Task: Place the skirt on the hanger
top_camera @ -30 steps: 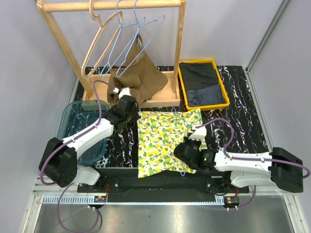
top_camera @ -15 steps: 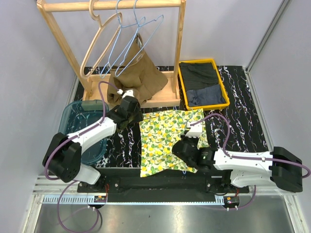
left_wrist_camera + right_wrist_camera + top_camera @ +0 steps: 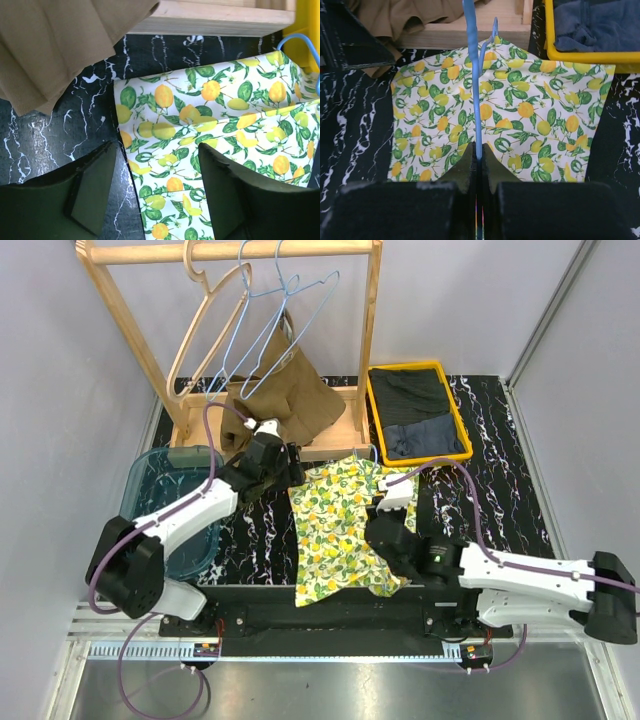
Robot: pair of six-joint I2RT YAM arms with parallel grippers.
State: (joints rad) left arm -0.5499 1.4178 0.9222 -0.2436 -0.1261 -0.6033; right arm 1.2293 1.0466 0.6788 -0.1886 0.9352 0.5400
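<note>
Lemon-print skirt (image 3: 340,530) flat on the black table (image 3: 500,500), blue hanger (image 3: 472,75) held up above its middle. Seems the step of fitting skirt to hanger. Right gripper (image 3: 478,160) pinched tight on the hanger wire. Left gripper (image 3: 156,150) wide apart, the skirt's top-left edge just between the jaws. Next likely calls for closing on that edge and drawing it over the hanger.

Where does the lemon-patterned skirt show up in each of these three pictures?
Top external: lemon skirt at centre, between the two arms.
Left wrist: it fills the right half.
Right wrist: spread across the middle, under the blue hanger.
Shared landmark: wooden rack base just beyond it.
</note>
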